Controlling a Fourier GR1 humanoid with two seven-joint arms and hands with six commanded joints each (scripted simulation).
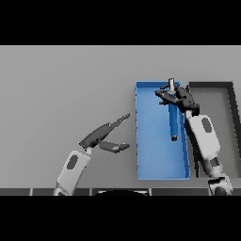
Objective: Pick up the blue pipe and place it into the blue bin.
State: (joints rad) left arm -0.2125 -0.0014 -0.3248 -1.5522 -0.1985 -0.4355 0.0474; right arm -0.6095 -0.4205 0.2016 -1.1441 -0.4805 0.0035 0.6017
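The right hand (178, 96) is over the far end of the blue bin (146, 141), near its right wall, with its fingers curled round the top of the pipe (173, 120). The pipe is blue with a pale grey cap at the end above the hand; it hangs lengthwise down the bin's right side, its lower end about halfway along the bin and close to the right wall. Whether that end touches the bin floor or hangs just above it cannot be told from this view.

The pinch at the top end seems chosen so the pipe dangles clear of the fingers and can go in along the bin's long axis, where it fits without catching the walls. The arm comes in from the bin's right, crossing the gap between the bin and the dark bin (221, 122) just beside it, which keeps the forearm off the blue walls. The task looks nearly done: what is left is probably to let the fingers go so the pipe falls flat inside.

The left hand (106, 136) is idle over the table (61, 84) to the left of the bin, fingers straight and spread from the thumb, holding nothing.

No brand, label or writing shows on the bins, the pipe or the table.
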